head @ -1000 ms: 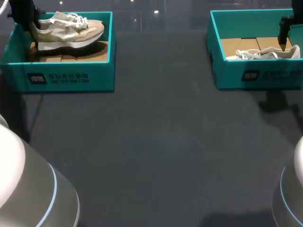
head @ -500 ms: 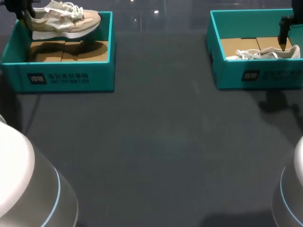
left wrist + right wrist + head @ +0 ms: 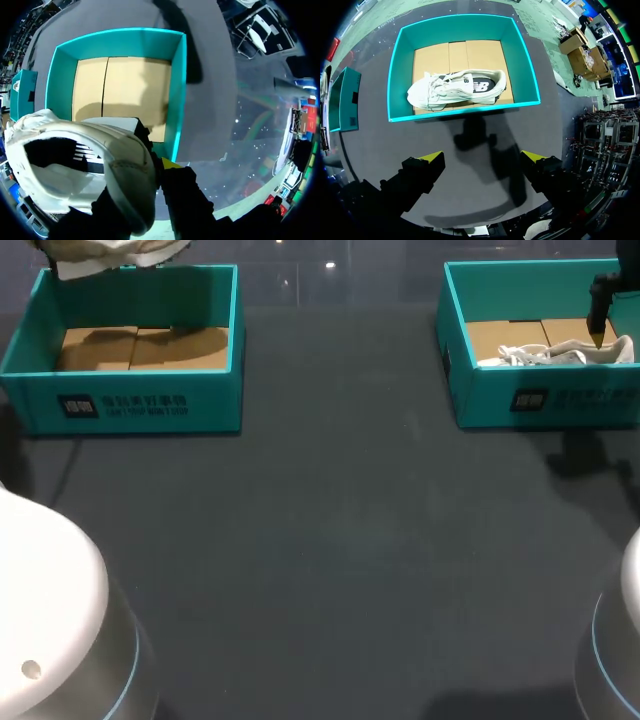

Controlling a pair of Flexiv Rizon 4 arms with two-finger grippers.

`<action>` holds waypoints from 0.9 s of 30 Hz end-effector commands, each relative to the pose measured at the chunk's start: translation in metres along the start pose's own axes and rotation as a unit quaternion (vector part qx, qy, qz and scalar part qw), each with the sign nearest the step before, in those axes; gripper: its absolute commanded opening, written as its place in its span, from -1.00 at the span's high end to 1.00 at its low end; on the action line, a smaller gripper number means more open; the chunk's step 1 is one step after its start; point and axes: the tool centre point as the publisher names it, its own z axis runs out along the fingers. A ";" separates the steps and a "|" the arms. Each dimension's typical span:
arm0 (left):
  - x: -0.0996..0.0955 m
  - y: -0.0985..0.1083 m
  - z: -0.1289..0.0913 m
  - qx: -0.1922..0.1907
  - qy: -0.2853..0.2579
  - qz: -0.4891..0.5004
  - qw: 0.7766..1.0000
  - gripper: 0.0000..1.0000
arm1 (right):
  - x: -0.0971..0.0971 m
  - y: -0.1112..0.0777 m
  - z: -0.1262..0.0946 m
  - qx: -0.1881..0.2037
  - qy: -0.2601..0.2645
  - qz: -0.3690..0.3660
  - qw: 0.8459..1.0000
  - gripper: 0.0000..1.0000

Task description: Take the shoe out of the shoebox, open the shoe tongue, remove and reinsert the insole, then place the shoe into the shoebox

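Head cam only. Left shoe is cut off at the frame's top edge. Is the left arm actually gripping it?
Observer: Yes. In the left wrist view the cream fabric sneaker hangs on the left fingers, lifted clear of the empty teal cardboard shoebox. One yellow tip shows against its outside, the other is hidden.
Operator: Right fingers?
Observer: The right fingers are wide open with nothing between them. The white lace-up sneaker lies in the second teal shoebox ahead of them.

Robotics lab bench, dark matte table, left arm, right arm, teal left shoebox, teal right shoebox
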 end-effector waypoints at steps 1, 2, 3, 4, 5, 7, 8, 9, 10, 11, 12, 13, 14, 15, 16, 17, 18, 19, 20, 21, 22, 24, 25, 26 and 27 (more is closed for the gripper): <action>-0.004 -0.026 -0.041 -0.017 0.008 0.000 1.000 1.00 | 0.000 -0.001 0.000 -0.001 0.000 0.000 1.000 -1.00; -0.004 -0.028 -0.043 -0.017 0.008 0.000 1.000 1.00 | 0.000 -0.001 0.000 -0.001 0.000 0.000 1.000 -1.00; -0.006 -0.033 -0.047 -0.020 0.013 -0.001 1.000 1.00 | 0.000 -0.001 0.000 -0.001 0.000 0.000 1.000 -1.00; -0.007 -0.038 -0.050 -0.021 0.015 -0.002 1.000 1.00 | 0.000 -0.001 0.000 -0.001 0.000 0.000 1.000 -1.00; -0.008 -0.043 -0.052 -0.023 0.016 -0.001 1.000 1.00 | 0.000 -0.001 0.000 -0.001 0.000 0.000 1.000 -1.00; -0.011 -0.055 -0.059 -0.026 0.019 0.000 0.999 1.00 | 0.000 -0.001 0.000 -0.001 0.000 0.000 1.000 -1.00; -0.012 -0.061 -0.062 -0.027 0.021 -0.001 0.999 1.00 | 0.000 -0.001 0.000 -0.001 0.000 0.000 1.000 -1.00; -0.014 -0.067 -0.064 -0.031 0.023 -0.001 0.999 1.00 | 0.000 -0.001 0.000 -0.001 0.000 0.000 1.000 -1.00; -0.016 -0.074 -0.067 -0.031 0.024 -0.001 0.999 1.00 | 0.000 -0.001 0.000 -0.001 0.000 0.000 1.000 -1.00; -0.018 -0.082 -0.069 -0.031 0.027 0.000 0.999 1.00 | 0.000 -0.001 0.000 -0.001 0.000 0.000 1.000 -1.00; -0.021 -0.092 -0.072 -0.032 0.028 0.001 0.999 1.00 | 0.000 -0.001 0.000 -0.001 0.000 0.000 1.000 -1.00; -0.023 -0.101 -0.075 -0.034 0.029 0.003 0.999 1.00 | 0.000 -0.001 0.000 -0.001 0.000 0.000 1.000 -1.00; -0.026 -0.110 -0.078 -0.035 0.028 0.005 0.999 1.00 | 0.000 -0.001 0.000 -0.001 0.000 0.000 1.000 -1.00; -0.029 -0.118 -0.081 -0.032 0.021 0.003 0.999 1.00 | 0.000 -0.001 0.000 -0.001 0.000 0.000 1.000 -1.00; -0.032 -0.128 -0.083 -0.034 0.020 0.003 0.999 1.00 | 0.000 -0.001 0.000 -0.001 0.000 0.000 1.000 -1.00; -0.036 -0.138 -0.085 -0.037 0.019 0.003 0.999 1.00 | 0.000 -0.001 0.000 -0.001 0.000 0.000 1.000 -1.00; -0.039 -0.148 -0.087 -0.037 0.019 0.003 0.999 1.00 | 0.000 -0.001 0.000 -0.001 0.000 0.000 1.000 -1.00; -0.043 -0.157 -0.089 -0.040 0.020 0.006 0.999 1.00 | 0.000 -0.001 0.000 -0.001 0.000 0.000 1.000 -1.00; -0.047 -0.167 -0.089 -0.043 0.023 0.006 0.999 1.00 | 0.000 -0.001 0.000 -0.001 0.000 0.000 1.000 -1.00; -0.050 -0.174 -0.090 -0.043 0.023 0.004 0.999 1.00 | 0.000 -0.001 0.000 -0.001 0.000 0.000 1.000 -1.00; -0.053 -0.184 -0.091 -0.047 0.025 0.005 0.999 1.00 | 0.000 -0.001 0.000 -0.001 0.000 0.000 1.000 -1.00; -0.060 -0.202 -0.094 -0.050 0.025 -0.006 0.998 1.00 | 0.000 -0.001 0.000 -0.001 0.000 0.000 1.000 -1.00; -0.064 -0.211 -0.095 -0.048 0.024 -0.010 0.998 1.00 | 0.000 -0.001 0.000 -0.001 0.000 0.000 1.000 -1.00; -0.067 -0.219 -0.097 -0.051 0.024 -0.011 0.998 1.00 | 0.000 -0.001 0.000 -0.001 0.000 0.000 1.000 -1.00; -0.067 -0.219 -0.097 -0.051 0.024 -0.011 0.998 1.00 | 0.000 -0.001 0.000 -0.001 0.000 0.000 1.000 -1.00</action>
